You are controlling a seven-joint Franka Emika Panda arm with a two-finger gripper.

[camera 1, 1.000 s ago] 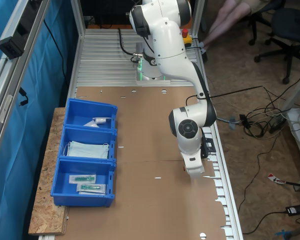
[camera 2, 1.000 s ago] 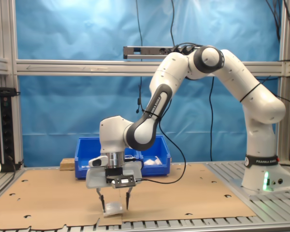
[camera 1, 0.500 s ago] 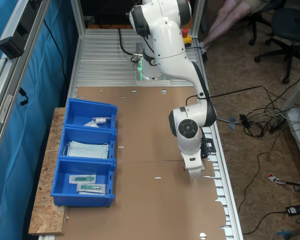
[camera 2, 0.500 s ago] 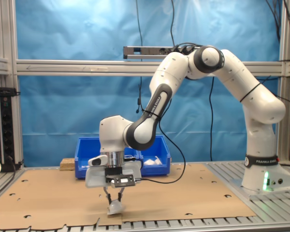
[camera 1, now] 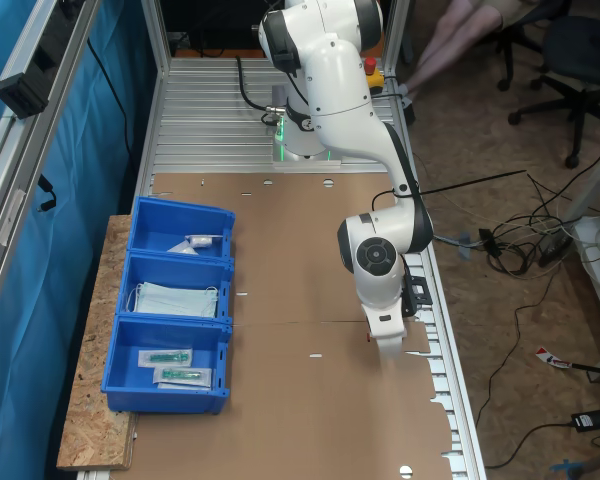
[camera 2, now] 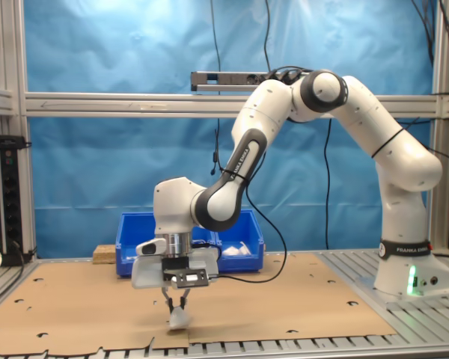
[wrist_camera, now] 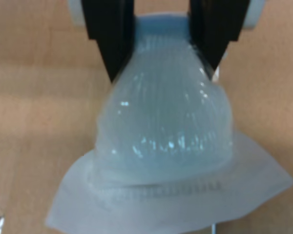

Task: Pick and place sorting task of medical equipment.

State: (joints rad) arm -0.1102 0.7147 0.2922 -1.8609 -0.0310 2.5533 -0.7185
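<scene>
The gripper (wrist_camera: 161,44) pinches the white packet (wrist_camera: 168,146) between its two black fingers (wrist_camera: 110,34) (the soft wrapper bulges between them). In the second exterior view the packet (camera 2: 178,318) hangs at the fingertips just over the cardboard sheet (camera 2: 75,307), well apart from the blue bins (camera 1: 170,310).

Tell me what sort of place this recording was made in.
Most likely a robotics lab workcell. An aluminium-profile table covered with cardboard carries the arm, blue curtains screen it off, and office chairs and loose floor cables sit beside it. The gripper pinches a white packet.
</scene>
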